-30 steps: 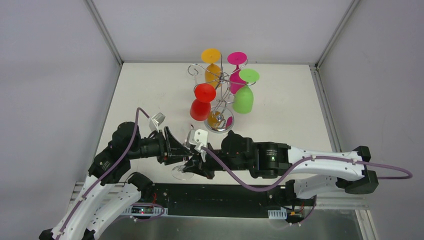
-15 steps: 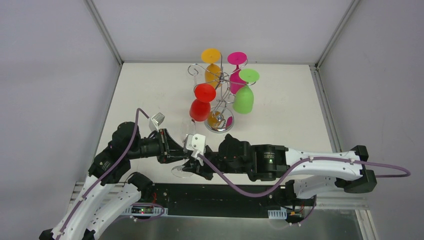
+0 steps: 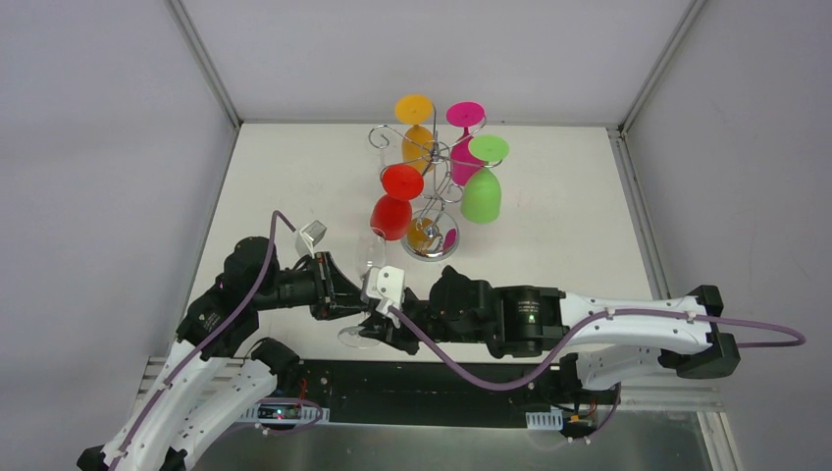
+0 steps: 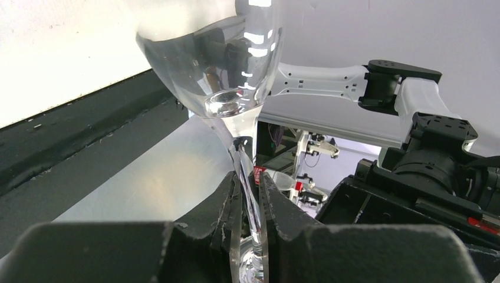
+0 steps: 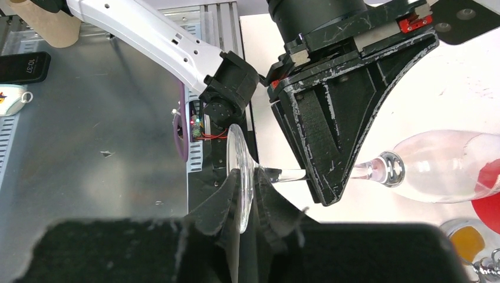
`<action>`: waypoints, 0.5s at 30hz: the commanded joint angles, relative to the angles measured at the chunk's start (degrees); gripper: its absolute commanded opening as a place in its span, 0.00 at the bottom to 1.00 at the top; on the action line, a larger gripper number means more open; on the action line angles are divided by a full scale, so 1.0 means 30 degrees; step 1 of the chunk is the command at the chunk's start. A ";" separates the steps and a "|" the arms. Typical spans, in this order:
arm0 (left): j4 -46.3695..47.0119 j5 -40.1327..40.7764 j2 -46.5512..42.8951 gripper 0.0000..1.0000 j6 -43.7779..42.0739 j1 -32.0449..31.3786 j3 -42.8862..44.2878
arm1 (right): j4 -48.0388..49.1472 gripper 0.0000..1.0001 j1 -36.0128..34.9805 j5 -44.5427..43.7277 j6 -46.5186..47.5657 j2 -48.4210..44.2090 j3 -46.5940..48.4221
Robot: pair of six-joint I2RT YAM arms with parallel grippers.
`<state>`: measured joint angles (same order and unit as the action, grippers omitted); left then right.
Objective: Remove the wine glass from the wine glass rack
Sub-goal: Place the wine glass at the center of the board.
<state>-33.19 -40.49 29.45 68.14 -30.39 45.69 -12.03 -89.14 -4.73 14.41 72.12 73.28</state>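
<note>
- Wine glass (image 3: 370, 252), clear and colourless, is held off the wine glass rack (image 3: 432, 157), above the near part of the white table (image 3: 569, 216), just in front of the rack's base.
- Its long axis is laid close to level, running from the near edge toward the rack: the bowl is pointed away at the rack, the round foot is turned back toward the arm bases.
- The thin stem is clamped between the black fingers of the left gripper (image 4: 249, 188), closed tight on it around its middle.
- The foot's disc is pinched edge-on between the fingers of the right gripper (image 5: 247, 183), which are drawn in around it.
- The bowl is seen as smooth and rounded, tapering into the stem, with bright reflections on it.
- The rack is made of silver wire, with curled arms and a shiny round base.
- Counted: one clear wine glass, one rack, and four opaque coloured glasses hung upside down on it: orange glass (image 3: 414, 110), pink glass (image 3: 464, 114), green glass (image 3: 479, 199), red glass (image 3: 391, 218).
</note>
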 commanded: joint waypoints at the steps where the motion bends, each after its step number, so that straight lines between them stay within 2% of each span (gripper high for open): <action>1: 0.1132 -0.1188 0.0060 0.00 -0.1363 -0.0164 0.0009 | 0.2187 0.16 -0.0080 -0.0248 -0.0260 -0.1439 -0.0162; 8: 0.1132 -0.1756 0.0362 0.00 -0.2200 -0.0171 -0.0026 | 0.1320 0.39 -0.0080 -0.0466 -0.1703 -0.2728 -0.0311; 12: 0.1132 -0.2290 0.0482 0.00 -0.2793 -0.0170 -0.0039 | 0.0710 0.46 -0.0080 -0.1822 -0.2696 -0.3553 -0.0226; 15: 0.1132 -0.2911 0.0486 0.00 -0.3460 -0.0172 0.0039 | -0.0966 0.47 -0.0052 -0.3202 -0.3672 -0.3569 0.0721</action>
<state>-33.26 -44.38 30.89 61.80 -30.41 45.08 -11.16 -89.34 -8.25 8.23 62.48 71.81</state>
